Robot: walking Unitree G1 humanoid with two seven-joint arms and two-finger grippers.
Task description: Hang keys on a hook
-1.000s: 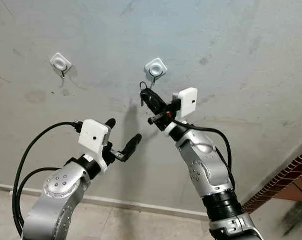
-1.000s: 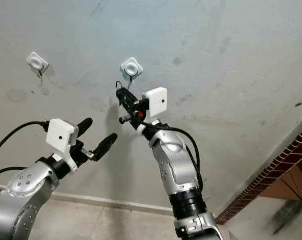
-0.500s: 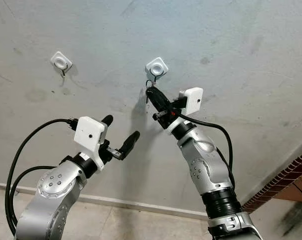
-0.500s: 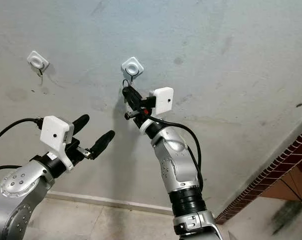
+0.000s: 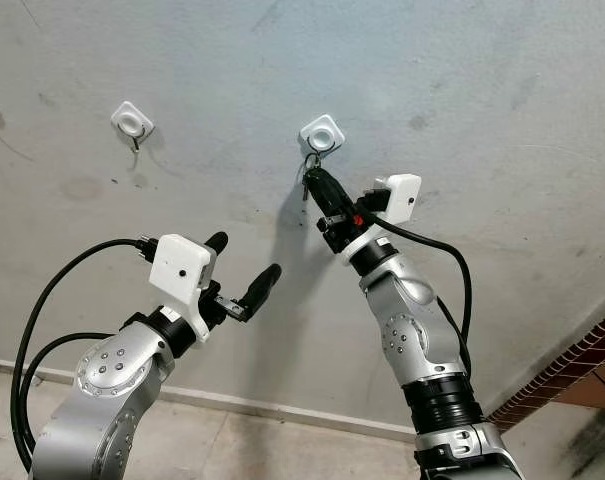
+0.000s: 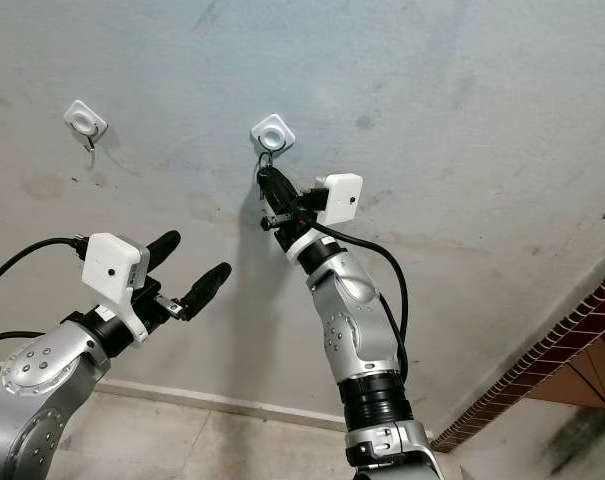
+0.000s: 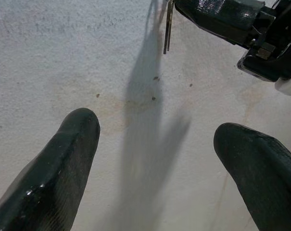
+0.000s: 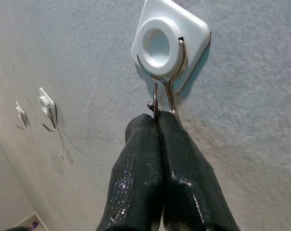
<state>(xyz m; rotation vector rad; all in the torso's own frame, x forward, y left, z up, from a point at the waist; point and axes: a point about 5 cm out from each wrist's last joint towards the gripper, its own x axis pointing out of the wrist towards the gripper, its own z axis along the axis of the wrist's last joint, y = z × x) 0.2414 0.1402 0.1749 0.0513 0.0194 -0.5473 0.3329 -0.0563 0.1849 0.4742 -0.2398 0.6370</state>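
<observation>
Over on the left of the grey wall (image 5: 502, 60), a spare white hook (image 5: 132, 121) sits unused, well apart from the action. Below it, the left claw (image 5: 244, 275) hovers in front of the wall with its two black fingers (image 7: 58, 163) spread wide and holding nothing; it looks to be idling rather than helping.

Moving right, the rightmost hook (image 8: 165, 53) is the one that matters: a white square pad with a round boss and a bent wire hanger curling down from it. The right claw (image 5: 313, 181) is raised right up beneath it, fingers pressed tight together and pinching the keys (image 7: 168, 26). From the left wrist view a thin key blade dangles below the claw's tip, close to the wall. In the right wrist view a small metal loop sticks up from between the fingertips, right at the hook's wire, touching or nearly so; I cannot tell whether the loop is already over the wire tip or just beside it.

So the carrying and lifting are done, by my reckoning, and the job is at its last, fiddly stage. What remains is seating the ring on the wire, opening the claw and pulling the arm away without dragging the keys back off.
</observation>
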